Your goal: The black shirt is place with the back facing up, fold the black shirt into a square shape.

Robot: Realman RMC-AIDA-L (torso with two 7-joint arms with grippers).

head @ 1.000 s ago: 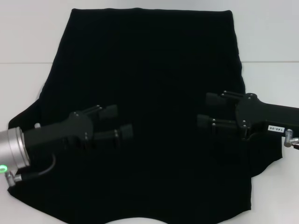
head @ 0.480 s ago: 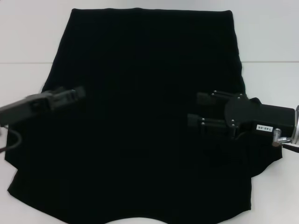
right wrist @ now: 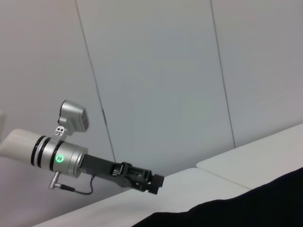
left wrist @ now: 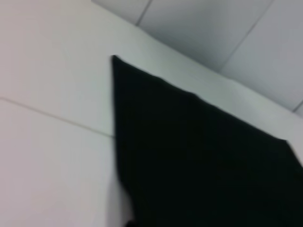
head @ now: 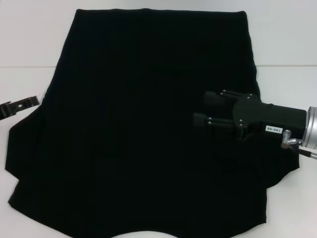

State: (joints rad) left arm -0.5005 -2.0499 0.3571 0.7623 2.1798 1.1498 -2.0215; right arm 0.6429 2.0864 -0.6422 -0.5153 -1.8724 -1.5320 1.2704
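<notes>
White tabletop (head: 29, 44) with a faint seam line carries the black shirt (head: 148, 124), spread flat and filling most of the head view, plain side up, no lettering showing. Right hand (head: 205, 110) hovers over the shirt's right half, two fingers apart with nothing between them; a small white label on its body has characters too small to read. Left hand (head: 20, 105) sits at the far left edge just off the shirt's left sleeve, only a sliver visible, can't tell whether fingers are parted or together.

Left wrist view: a pointed corner of the black shirt (left wrist: 199, 156) lies on the white tabletop (left wrist: 47, 142), grey panelled wall behind.

Right wrist view: grey panelled wall, left hand (right wrist: 152, 182) seen farther off with a green light on its silver wrist, shirt edge (right wrist: 246, 205) along the near side on the tabletop (right wrist: 208, 172).
</notes>
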